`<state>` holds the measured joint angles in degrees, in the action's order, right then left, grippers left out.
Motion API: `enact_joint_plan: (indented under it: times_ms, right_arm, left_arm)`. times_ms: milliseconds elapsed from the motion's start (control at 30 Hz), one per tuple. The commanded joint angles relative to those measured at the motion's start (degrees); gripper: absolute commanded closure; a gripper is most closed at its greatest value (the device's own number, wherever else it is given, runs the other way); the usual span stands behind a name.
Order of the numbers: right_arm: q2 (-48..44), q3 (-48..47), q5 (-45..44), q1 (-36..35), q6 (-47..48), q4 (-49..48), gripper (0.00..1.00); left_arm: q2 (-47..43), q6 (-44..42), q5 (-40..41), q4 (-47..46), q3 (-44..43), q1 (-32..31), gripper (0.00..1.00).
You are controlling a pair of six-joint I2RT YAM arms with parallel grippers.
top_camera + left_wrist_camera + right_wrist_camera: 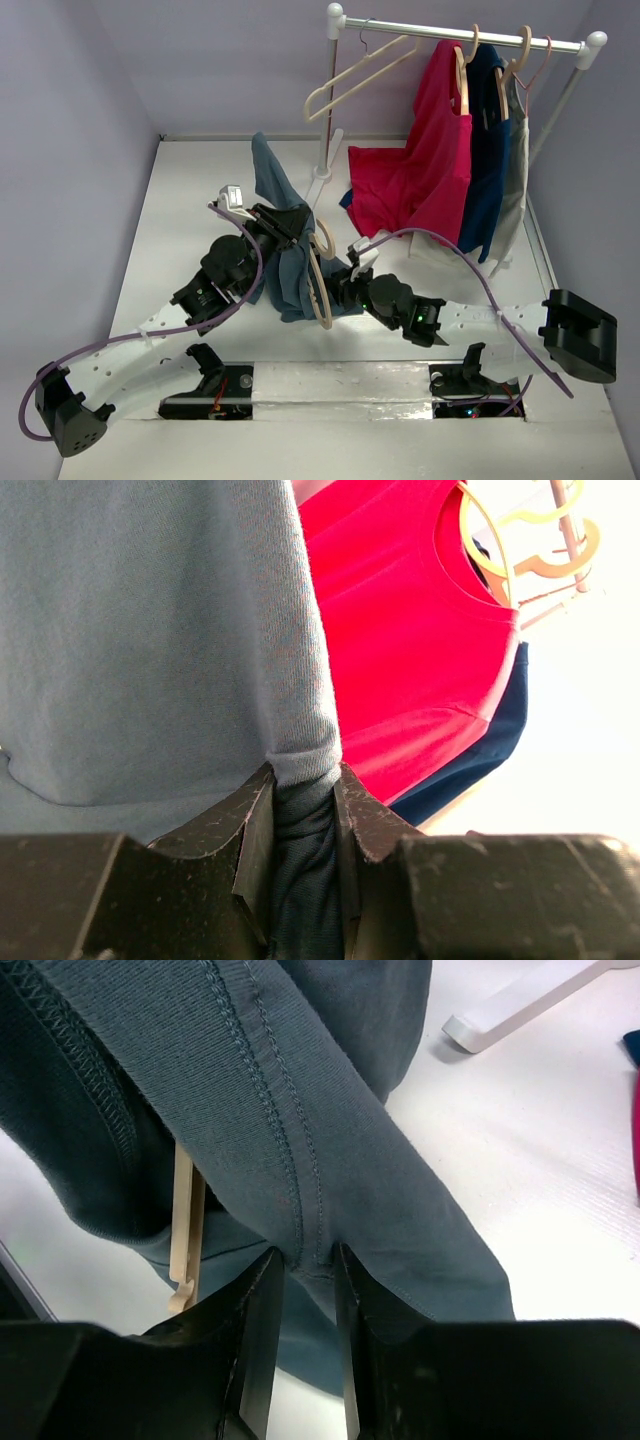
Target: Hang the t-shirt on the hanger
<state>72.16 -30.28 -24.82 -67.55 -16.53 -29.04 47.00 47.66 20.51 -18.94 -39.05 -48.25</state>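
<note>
Between the left fingers (248,825) and between the right fingers (255,1325) the t-shirt (288,280) cloth sits pinched

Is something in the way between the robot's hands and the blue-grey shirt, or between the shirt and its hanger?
Nothing visible. Both the left gripper and right gripper pinch the t-shirt, and the hanger sits right against its cloth.

My forearms converge over mid-table, the left arm (215,280) angled toward two o'clock, the right arm (445,320) toward ten o'clock. My left gripper (292,225) and right gripper (347,272) each pinch t-shirt (272,180) cloth between narrow-set jaws.
</note>
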Motion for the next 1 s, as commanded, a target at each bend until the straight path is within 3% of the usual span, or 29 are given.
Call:
enact_joint_plan:
  times_ms: [0,33,100,267,367,600,800,967]
  right_arm:
    - [0.1,-0.3,0.3,0.1,-1.3,-2.3,0.69]
    - [0.2,0.0,-0.5,0.1,-1.3,-2.3,0.87]
    - [0.0,0.1,-1.0,0.1,-1.8,-1.8,0.94]
    - [-2.5,1.1,0.3,0.1,-2.3,-0.8,0.94]
    - [-4.4,3.0,0.6,0.1,-3.7,0.1,1.00]
    - [-7.5,6.8,4.7,-0.5,-9.2,2.1,1.00]
    - [-11.1,9.4,2.8,-5.9,-13.2,7.1,1.00]
    - [-15.0,11.4,2.9,-9.4,-17.3,12.7,1.00]
  left_arm:
    - [-1.7,-0.2,-0.8,-3.6,-4.5,0.3,1.00]
    - [-1.7,-0.1,-1.0,-4.0,-4.5,0.3,1.00]
    - [-1.7,-0.1,-1.3,-4.5,-4.7,0.3,1.00]
    - [-0.8,-1.3,-1.0,-4.6,-6.7,0.3,1.00]
    - [0.4,-1.9,-0.8,-5.4,-8.7,0.3,1.00]
    - [2.4,-1.3,2.7,-15.8,-8.9,1.3,1.00]
    - [3.7,-1.7,6.8,-25.1,-7.9,3.8,1.00]
    - [5.6,-4.9,7.8,-27.1,-9.4,5.6,1.00]
